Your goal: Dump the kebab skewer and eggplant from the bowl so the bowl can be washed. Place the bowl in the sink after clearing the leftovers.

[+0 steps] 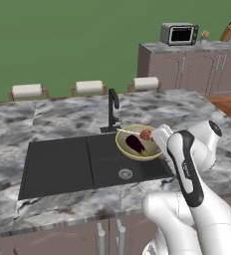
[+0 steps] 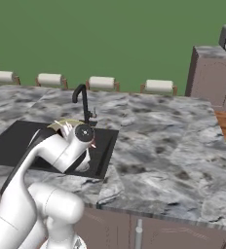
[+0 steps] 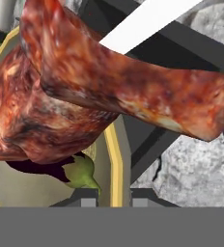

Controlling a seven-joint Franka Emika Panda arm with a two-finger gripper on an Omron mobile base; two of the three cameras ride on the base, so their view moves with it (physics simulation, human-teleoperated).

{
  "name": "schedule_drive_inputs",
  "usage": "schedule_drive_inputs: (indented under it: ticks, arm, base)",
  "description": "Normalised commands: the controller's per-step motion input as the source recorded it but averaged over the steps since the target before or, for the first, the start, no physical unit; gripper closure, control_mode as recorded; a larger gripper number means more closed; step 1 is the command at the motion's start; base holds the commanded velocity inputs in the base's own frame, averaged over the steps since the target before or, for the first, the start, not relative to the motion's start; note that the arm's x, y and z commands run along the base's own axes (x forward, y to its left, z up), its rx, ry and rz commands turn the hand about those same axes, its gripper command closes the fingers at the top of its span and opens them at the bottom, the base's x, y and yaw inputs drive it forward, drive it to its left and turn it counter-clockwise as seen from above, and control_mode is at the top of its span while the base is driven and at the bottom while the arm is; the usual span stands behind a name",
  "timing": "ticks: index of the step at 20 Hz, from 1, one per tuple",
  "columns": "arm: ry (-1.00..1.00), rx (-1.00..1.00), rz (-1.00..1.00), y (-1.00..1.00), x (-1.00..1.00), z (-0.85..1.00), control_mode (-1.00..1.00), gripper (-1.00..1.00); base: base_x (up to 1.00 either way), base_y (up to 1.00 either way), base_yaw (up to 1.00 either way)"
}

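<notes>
The shallow yellowish-tan bowl [image 1: 139, 143] hangs tilted over the black rectangular sink [image 1: 57, 167], apparently clamped at its rim by the fingers. It needs steeper tipping, since the meat-threaded kebab skewer [image 1: 135, 133] and dark purple eggplant [image 1: 135, 143] remain inside.

eggplant [image 1: 134, 143] in bowl [image 1: 123, 148], above sink [image 1: 57, 167]

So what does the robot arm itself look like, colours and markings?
The arm is glossy white with rounded, tube-like links. A black band runs along one link in the left base view, and a dark round joint cap with a pale centre shows in the right base view.
</notes>
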Motion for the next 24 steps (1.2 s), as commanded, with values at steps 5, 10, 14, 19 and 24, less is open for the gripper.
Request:
schedule_drive_inputs:
  ticks: [5, 10, 14, 19, 24]
  arm:
    - [0.0, 0.0, 0.05, 0.78, 0.3, 0.0, -1.0, 1.0]
    - [0.0, -0.02, 0.05, 0.86, 0.22, -0.01, -1.0, 1.0]
    - [0.03, -0.07, 0.04, 0.84, 0.25, -0.03, -1.0, 1.0]
    - [0.06, -0.13, 0.04, 0.74, 0.28, -0.05, -1.0, 1.0]
    - [0.05, -0.15, 0.02, 0.35, 0.1, -0.01, -1.0, 1.0]
  base:
    - [0.0, 0.0, 0.0]
    - [0.0, 0.0, 0.0]
    - [0.0, 0.0, 0.0]
    - [0.0, 0.0, 0.0]
    - [0.0, 0.0, 0.0]
